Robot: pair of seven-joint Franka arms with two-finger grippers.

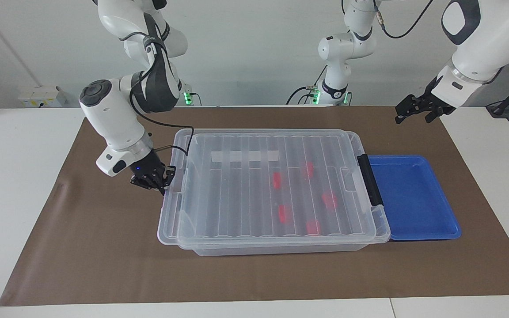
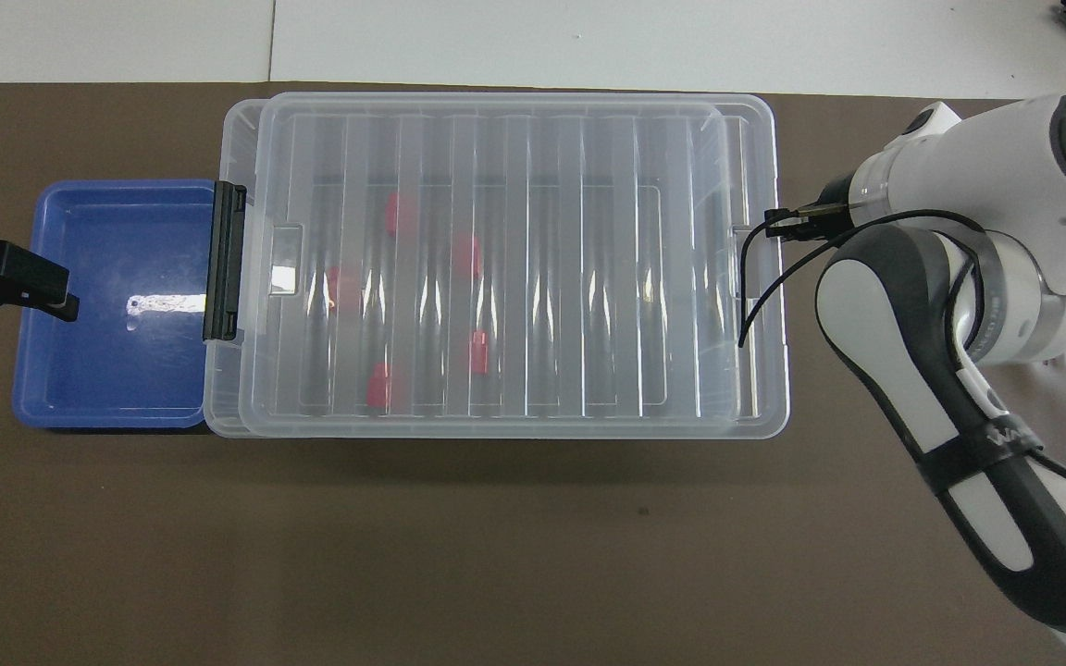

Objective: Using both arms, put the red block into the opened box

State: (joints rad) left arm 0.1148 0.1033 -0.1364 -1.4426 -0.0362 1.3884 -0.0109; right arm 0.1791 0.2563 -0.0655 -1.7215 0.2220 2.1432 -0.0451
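Note:
The box (image 1: 281, 248) is a clear bin on the brown mat with its ribbed clear lid (image 1: 245, 194) lying on top. Several red blocks lie inside under the lid, one of them a red block (image 1: 284, 213) (image 2: 478, 351) near the middle. My right gripper (image 1: 162, 186) is shut, its tips against the lid's rim at the right arm's end of the box; overhead, it shows past its own wrist. My left gripper (image 1: 415, 113) (image 2: 7, 289) hangs open and holds nothing, over the outer edge of the blue tray.
A shallow blue tray (image 1: 444, 232) (image 2: 80, 407) with nothing in it lies against the box's black handle (image 1: 370, 179) (image 2: 224, 261) at the left arm's end. The brown mat (image 1: 104, 265) covers most of the white table.

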